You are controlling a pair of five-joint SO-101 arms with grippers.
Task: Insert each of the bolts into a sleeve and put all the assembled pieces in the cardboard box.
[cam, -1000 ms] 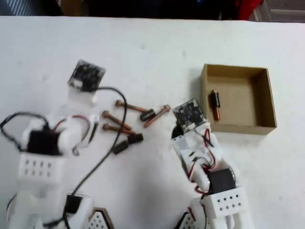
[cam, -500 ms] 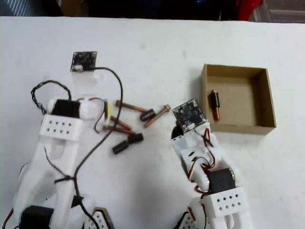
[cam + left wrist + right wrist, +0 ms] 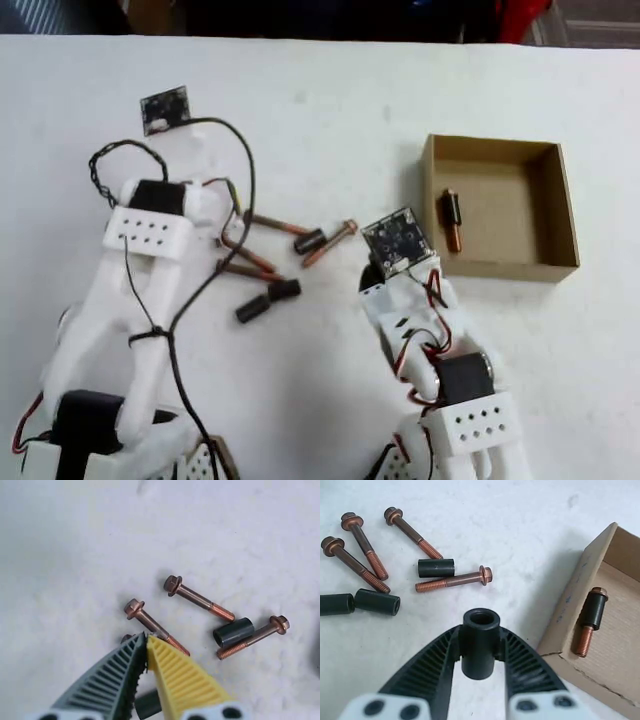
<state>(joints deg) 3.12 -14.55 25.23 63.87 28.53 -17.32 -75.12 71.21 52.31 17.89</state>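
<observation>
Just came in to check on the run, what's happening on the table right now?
The right gripper holds a black sleeve upright in its jaws, near the cardboard box. The left gripper sits over the four loose bolts, jaws together. Three more sleeves lie beside them. One assembled piece is already in the box.

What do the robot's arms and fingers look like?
Both arms are white plastic with black motors. The left arm carries a looping black cable; the right arm shows red wires. The left fingers are ribbed, one grey, one yellow; the right fingers are ribbed black.
</observation>
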